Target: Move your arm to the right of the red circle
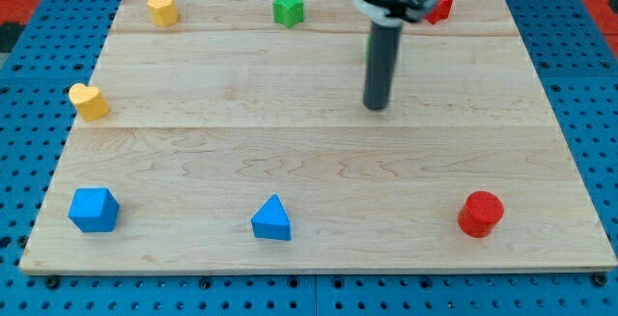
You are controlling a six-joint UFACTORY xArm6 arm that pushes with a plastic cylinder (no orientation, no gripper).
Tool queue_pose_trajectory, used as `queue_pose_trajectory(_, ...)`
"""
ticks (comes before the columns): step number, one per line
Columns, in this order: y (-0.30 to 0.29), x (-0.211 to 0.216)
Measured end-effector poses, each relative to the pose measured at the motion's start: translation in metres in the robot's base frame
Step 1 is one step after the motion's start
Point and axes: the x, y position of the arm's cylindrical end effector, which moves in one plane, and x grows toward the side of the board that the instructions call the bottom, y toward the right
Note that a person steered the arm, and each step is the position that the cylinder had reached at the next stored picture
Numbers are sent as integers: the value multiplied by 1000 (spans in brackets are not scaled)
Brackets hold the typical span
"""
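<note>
The red circle (480, 213) is a short red cylinder near the board's bottom right. My tip (376, 106) rests on the bare wood right of the board's middle, well above and to the left of the red circle, touching no block. A second red block (440, 8) sits at the top right, partly hidden behind the arm. A sliver of a green block (366, 50) peeks out from behind the rod's left side.
A green star block (288, 9) and a yellow block (162, 10) sit along the top edge. A yellow heart (89, 101) is at the left edge. A blue block (94, 210) and a blue triangle (272, 219) lie along the bottom. The wooden board (319, 161) lies on blue pegboard.
</note>
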Motion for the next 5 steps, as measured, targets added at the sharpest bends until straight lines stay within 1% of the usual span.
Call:
queue_pose_trajectory(1, 93, 40)
queue_pose_trajectory(2, 108, 41)
queue_pose_trajectory(3, 139, 66)
queue_pose_trajectory(4, 172, 107)
queue_pose_trajectory(5, 149, 138)
